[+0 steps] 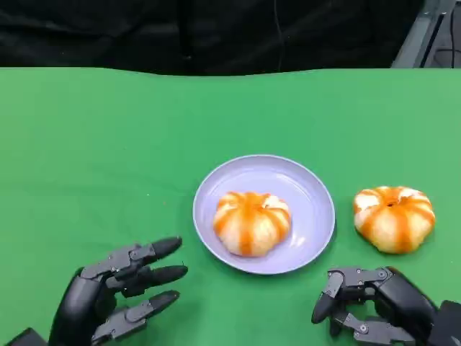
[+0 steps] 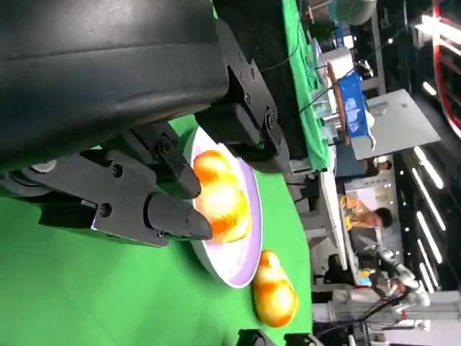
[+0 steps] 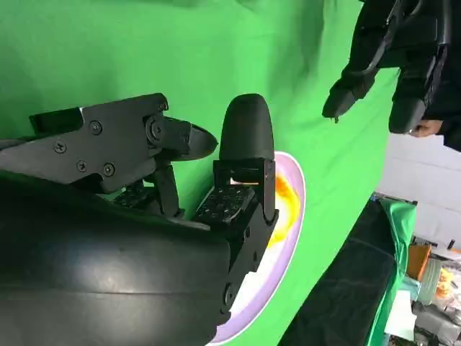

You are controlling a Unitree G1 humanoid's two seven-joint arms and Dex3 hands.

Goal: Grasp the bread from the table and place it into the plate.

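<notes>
A lilac plate [image 1: 306, 194] sits mid-table with one orange-and-white striped bread [image 1: 252, 222] lying in it. A second bread of the same kind [image 1: 394, 218] rests on the green cloth just right of the plate. My right hand [image 1: 371, 306] hovers low, near the front edge, just in front of that loose bread, fingers bent and holding nothing. My left hand [image 1: 119, 295] is at the front left, fingers spread toward the plate, apart from it. The left wrist view shows the plate [image 2: 241, 270], its bread [image 2: 225, 205] and the loose bread [image 2: 275, 297]. The right wrist view catches the plate rim [image 3: 294, 227].
Green cloth [image 1: 108, 144] covers the table, whose far edge [image 1: 230, 71] meets a dark backdrop. In the left wrist view, a person [image 2: 360, 214] and lab equipment stand well beyond the table.
</notes>
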